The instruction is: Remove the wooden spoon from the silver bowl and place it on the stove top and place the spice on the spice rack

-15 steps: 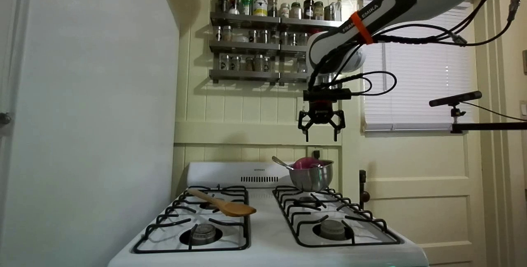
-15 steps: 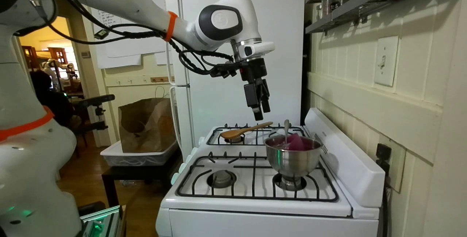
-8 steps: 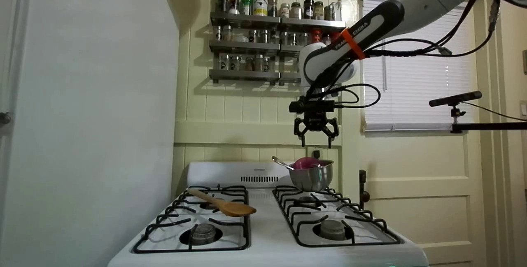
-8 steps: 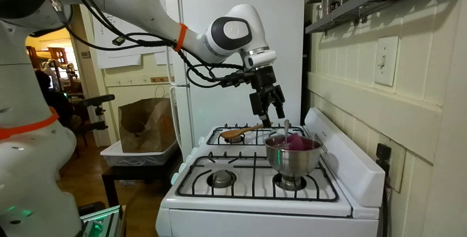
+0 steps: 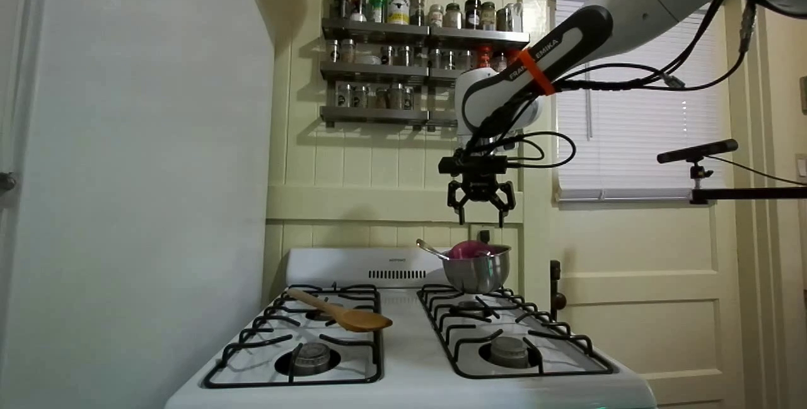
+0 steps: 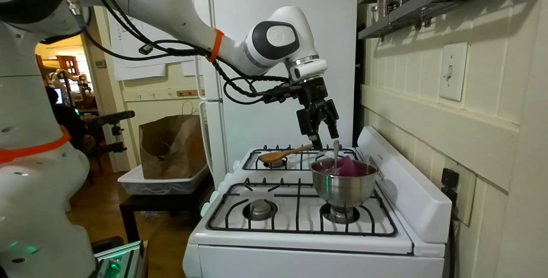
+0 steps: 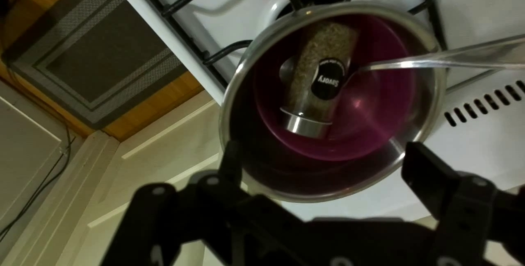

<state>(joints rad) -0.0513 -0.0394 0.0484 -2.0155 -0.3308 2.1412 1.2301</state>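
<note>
In an exterior view the light-brown wooden spoon (image 5: 345,316) lies toward the left edge of the white stove top (image 5: 403,349), as the task wants. The transparent, metal-lidded spice jar (image 7: 316,77) lies in a round magenta vessel (image 7: 381,94) inside the shiny silver bowl (image 5: 477,275), near the back edge. Above, the black end effector (image 5: 481,218) is spread and empty, presumably to straddle the jar.
</note>
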